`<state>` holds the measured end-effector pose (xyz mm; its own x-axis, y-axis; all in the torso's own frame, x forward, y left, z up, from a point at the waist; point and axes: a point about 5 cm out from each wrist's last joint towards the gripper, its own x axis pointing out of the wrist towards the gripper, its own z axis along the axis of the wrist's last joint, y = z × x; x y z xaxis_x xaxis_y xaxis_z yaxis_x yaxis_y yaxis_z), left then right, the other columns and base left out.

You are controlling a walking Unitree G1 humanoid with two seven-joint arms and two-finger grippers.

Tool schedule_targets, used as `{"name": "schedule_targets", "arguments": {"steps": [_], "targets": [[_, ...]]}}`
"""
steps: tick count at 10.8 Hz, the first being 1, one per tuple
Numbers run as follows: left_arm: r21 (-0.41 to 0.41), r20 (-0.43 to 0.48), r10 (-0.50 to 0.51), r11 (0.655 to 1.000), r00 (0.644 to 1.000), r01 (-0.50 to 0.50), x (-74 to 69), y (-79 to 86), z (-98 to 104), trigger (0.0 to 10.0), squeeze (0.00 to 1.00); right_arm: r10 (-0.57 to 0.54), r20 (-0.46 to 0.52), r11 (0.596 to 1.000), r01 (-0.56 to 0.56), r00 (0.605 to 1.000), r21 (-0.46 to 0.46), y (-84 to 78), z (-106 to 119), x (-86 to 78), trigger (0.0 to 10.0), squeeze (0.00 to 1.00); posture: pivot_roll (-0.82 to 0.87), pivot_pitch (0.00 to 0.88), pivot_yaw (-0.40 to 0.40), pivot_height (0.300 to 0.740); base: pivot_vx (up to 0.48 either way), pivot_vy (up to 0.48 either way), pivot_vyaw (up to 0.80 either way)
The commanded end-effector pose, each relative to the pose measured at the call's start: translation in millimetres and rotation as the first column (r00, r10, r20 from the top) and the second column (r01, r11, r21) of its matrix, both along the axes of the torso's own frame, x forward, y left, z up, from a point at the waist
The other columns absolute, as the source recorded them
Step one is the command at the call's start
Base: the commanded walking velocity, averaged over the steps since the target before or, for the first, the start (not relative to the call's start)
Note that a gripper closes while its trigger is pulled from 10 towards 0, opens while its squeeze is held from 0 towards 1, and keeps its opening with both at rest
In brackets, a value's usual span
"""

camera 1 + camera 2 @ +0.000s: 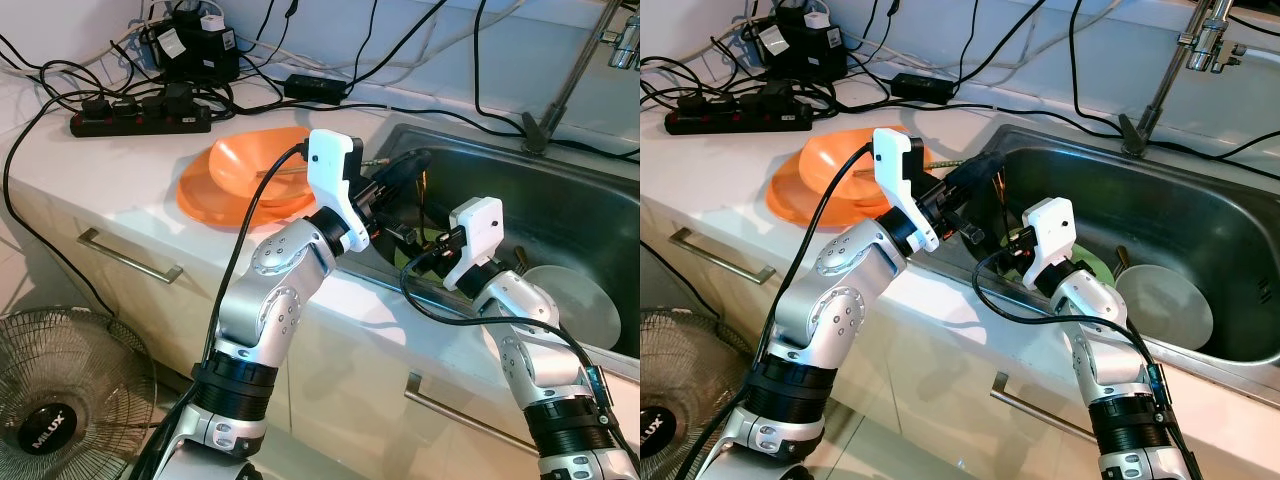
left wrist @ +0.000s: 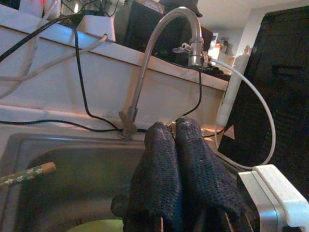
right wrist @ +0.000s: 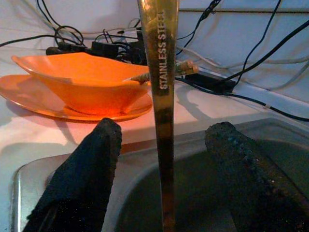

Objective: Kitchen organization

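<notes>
A steel utensil handle (image 3: 163, 96) stamped STAINLESS STEEL hangs upright over the sink's left end (image 1: 422, 205). My left gripper (image 1: 418, 162) reaches out over the sink rim, its fingers (image 2: 161, 159) pressed shut on the handle's top. My right gripper (image 3: 166, 128) sits lower in the sink, open, with one finger on each side of the handle and not touching it. An orange bowl (image 1: 255, 160) stands on an orange plate (image 1: 205, 200) on the counter, with a chopstick (image 3: 166, 71) lying across it.
The steel sink (image 1: 560, 190) holds a pale plate (image 1: 575, 300) and something green (image 1: 1095, 265). The faucet (image 1: 570, 75) rises at the back. A power strip (image 1: 140, 118) and cables crowd the counter's rear. A fan (image 1: 60, 400) stands on the floor at left.
</notes>
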<state>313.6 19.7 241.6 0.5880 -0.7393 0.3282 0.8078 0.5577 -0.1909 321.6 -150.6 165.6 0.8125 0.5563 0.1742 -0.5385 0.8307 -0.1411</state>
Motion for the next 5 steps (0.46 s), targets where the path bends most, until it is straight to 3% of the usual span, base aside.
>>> {"name": "schedule_targets", "arguments": {"steps": [1, 5], "targets": [[-0.001, 0.010, -0.019, 1.000, 1.000, 0.019, -2.7, -1.0, 2.3, 10.0, 0.00, -0.016, 0.025, 1.000, 0.016, 1.000, 0.004, -2.5, 5.5, 2.7, 0.0, 0.00, 0.10, 0.049, -0.001, 0.740, 0.000, 0.000, 0.00], [0.002, 0.015, -0.014, 1.000, 1.000, 0.014, -1.8, -0.2, 2.8, 10.0, 0.00, -0.008, 0.024, 1.000, 0.007, 1.000, 0.008, 0.5, 3.9, 3.0, 0.0, 0.00, 0.10, 0.043, -0.002, 0.740, 0.000, 0.000, 0.00]]}}
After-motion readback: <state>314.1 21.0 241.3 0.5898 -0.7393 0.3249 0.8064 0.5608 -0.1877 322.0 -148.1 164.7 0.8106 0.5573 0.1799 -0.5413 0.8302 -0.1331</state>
